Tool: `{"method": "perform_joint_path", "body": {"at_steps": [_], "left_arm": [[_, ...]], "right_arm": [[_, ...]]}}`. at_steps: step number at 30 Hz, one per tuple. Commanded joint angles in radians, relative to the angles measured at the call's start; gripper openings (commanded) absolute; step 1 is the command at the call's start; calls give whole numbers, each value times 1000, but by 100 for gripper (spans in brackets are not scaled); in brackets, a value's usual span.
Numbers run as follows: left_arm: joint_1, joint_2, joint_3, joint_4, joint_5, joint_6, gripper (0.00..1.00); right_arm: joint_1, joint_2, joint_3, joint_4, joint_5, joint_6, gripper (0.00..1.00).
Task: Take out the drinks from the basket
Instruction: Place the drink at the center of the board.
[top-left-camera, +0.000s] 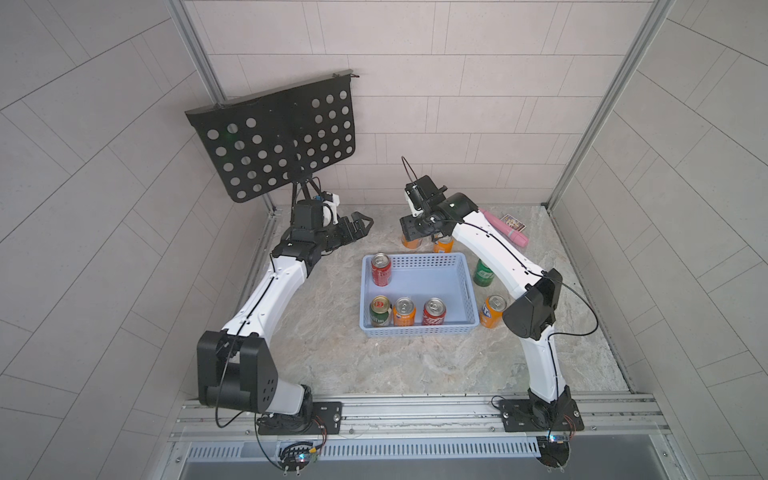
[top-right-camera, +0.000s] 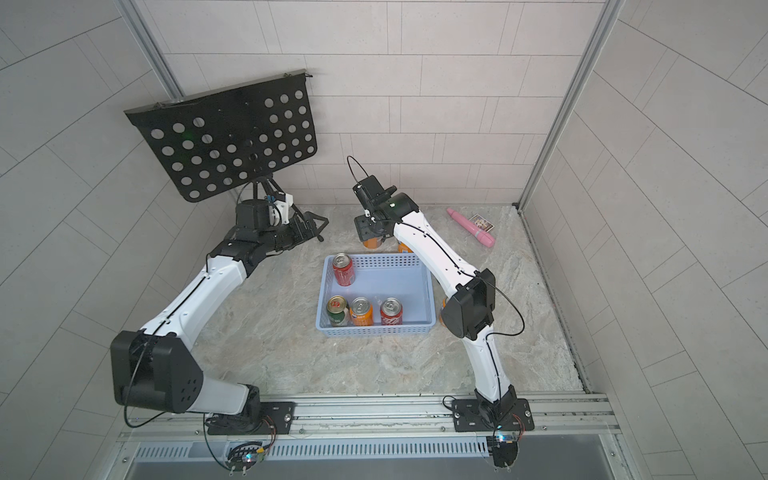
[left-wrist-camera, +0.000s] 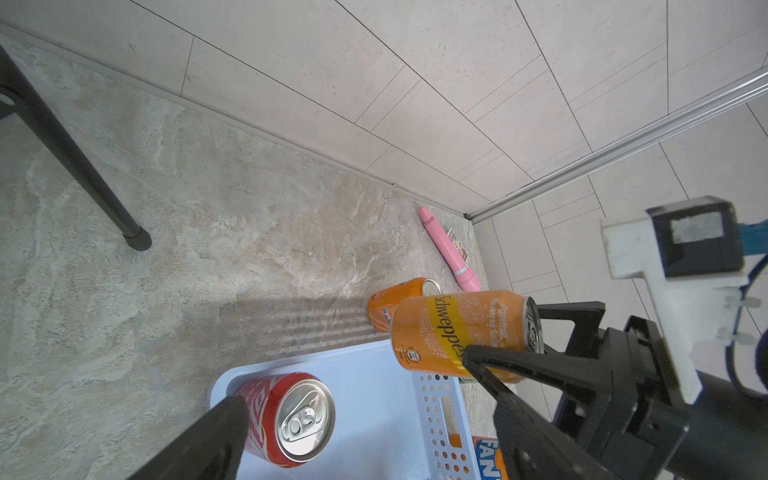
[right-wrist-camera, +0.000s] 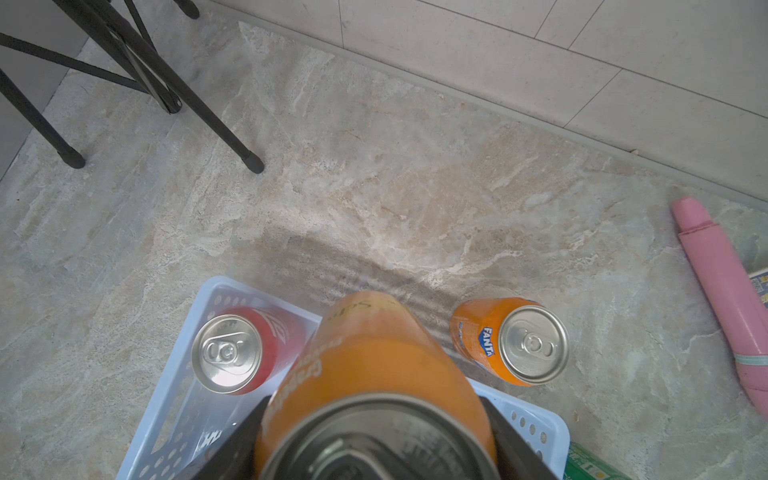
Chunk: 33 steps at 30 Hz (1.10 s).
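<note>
The light-blue basket (top-left-camera: 419, 332) (top-right-camera: 376, 330) holds several drinks: a red can (top-left-camera: 381, 270) (left-wrist-camera: 286, 415) (right-wrist-camera: 232, 353) in a far corner, and a green red-gold can (top-left-camera: 380, 311), an orange can (top-left-camera: 404, 311) and a red can (top-left-camera: 434, 311) along the near wall. My right gripper (top-left-camera: 411, 232) (right-wrist-camera: 380, 440) is shut on an orange Schweppes can (top-left-camera: 411, 242) (left-wrist-camera: 461, 328) at the basket's far rim. Whether that can touches the table I cannot tell. My left gripper (top-left-camera: 359, 226) (left-wrist-camera: 365, 436) hangs open and empty behind the basket's left corner.
Outside the basket stand an orange Fanta can (top-left-camera: 444, 244) (right-wrist-camera: 515, 340), a green can (top-left-camera: 483, 273) and another orange can (top-left-camera: 493, 311) beside the right arm. A pink stick (top-left-camera: 509, 230) and a small card (top-left-camera: 513, 222) lie back right. A black music stand (top-left-camera: 274, 137) rises back left.
</note>
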Motion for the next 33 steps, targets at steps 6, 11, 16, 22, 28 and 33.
{"method": "perform_joint_path", "body": {"at_steps": [6,11,16,22,28,33], "left_arm": [[6,-16,-22,38,-4,-14,100],[6,2,-34,56,-6,-33,100],[7,-2,-29,33,-15,-18,100],[6,-10,-35,32,-26,-19,100],[6,-4,-28,20,-28,-18,100],[6,-6,-29,15,-34,-13,100]], "right_arm": [[-28,25,70,43,33,-21,10],[-28,77,116,73,43,-22,11],[-38,122,149,76,45,-22,10],[-54,162,149,90,57,-19,10],[-55,208,146,100,38,-6,10],[-54,229,122,118,34,15,9]]}}
